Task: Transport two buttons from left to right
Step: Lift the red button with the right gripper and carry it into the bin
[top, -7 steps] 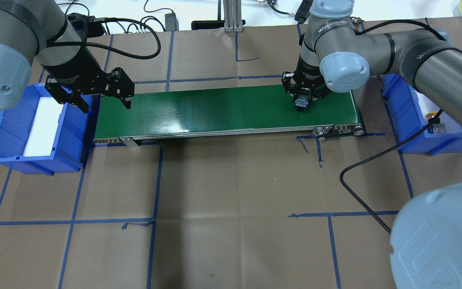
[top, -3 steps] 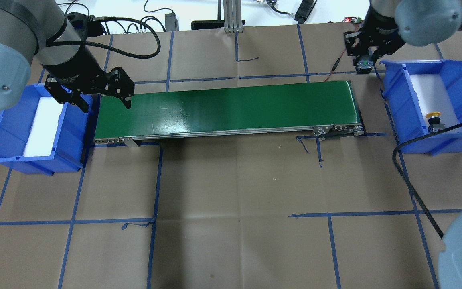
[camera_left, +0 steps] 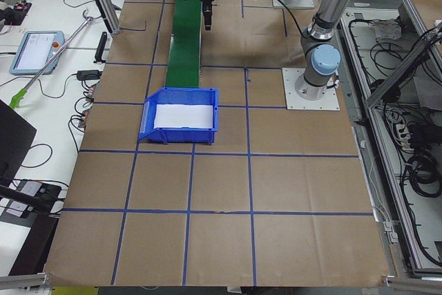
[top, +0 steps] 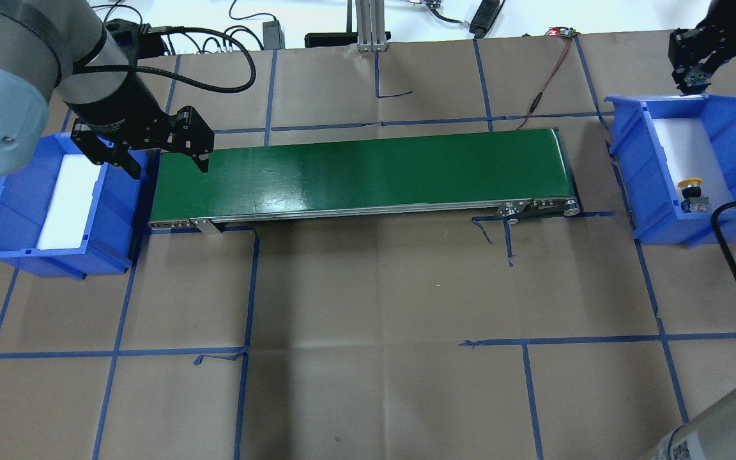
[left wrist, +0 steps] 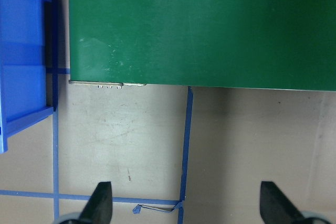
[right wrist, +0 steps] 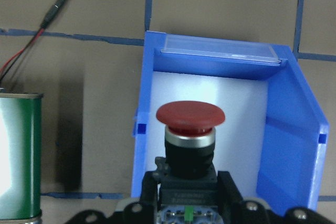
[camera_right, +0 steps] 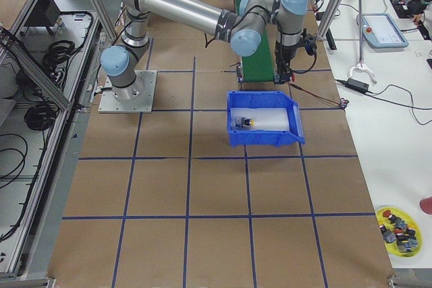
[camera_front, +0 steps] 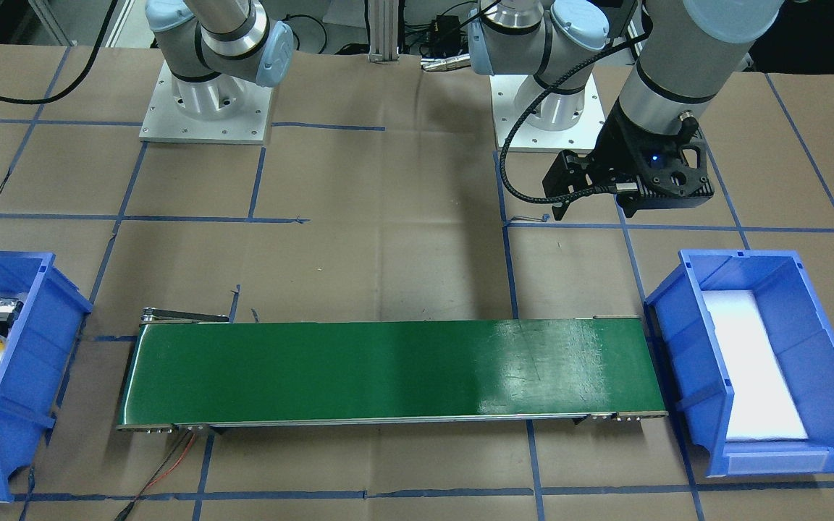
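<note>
Your right gripper (right wrist: 187,195) is clamped on the red button (right wrist: 190,115) by its black body, with the cap pointing away from the wrist. Beneath the cap you see the right bin (right wrist: 294,129) and its white liner. The yellow button (top: 690,185) lies on that liner toward the bin's other end, well apart. A red-and-black wire (right wrist: 52,13) runs off to one side, clear of the fingers. From overhead the gripper seems level with the bin's far rim, though it is small there. Your left gripper (top: 168,167) hangs spread and empty near the conveyor belt (top: 355,172) end and the left bin (top: 16,211).
</note>
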Motion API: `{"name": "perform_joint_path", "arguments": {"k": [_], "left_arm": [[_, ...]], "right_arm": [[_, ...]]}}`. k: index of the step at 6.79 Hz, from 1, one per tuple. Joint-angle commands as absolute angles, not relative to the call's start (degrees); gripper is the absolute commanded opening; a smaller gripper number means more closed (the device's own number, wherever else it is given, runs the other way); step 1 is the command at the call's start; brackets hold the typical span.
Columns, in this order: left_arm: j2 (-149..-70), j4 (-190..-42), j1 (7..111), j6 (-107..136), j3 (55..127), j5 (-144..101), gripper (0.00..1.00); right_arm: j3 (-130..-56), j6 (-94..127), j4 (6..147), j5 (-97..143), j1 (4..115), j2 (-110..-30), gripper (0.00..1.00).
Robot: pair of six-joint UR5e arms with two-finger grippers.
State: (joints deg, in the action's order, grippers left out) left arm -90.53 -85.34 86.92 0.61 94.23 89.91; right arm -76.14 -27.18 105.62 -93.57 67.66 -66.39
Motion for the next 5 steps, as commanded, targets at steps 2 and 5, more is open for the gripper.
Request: {"name": "perform_joint_path", "arguments": {"k": [2,5], "left_arm": [[-90.61,-85.34,86.92,0.62,94.22,90.00,1.00],[-90.62,-85.34,86.92,0.62,94.22,89.91,1.00]], "right_arm": [[-76.38,-30.76,105.73,-93.60,63.73,-59.87,0.05],[-78.39,-30.33,106.43,-93.60,63.19,-56.61,0.05]]}}
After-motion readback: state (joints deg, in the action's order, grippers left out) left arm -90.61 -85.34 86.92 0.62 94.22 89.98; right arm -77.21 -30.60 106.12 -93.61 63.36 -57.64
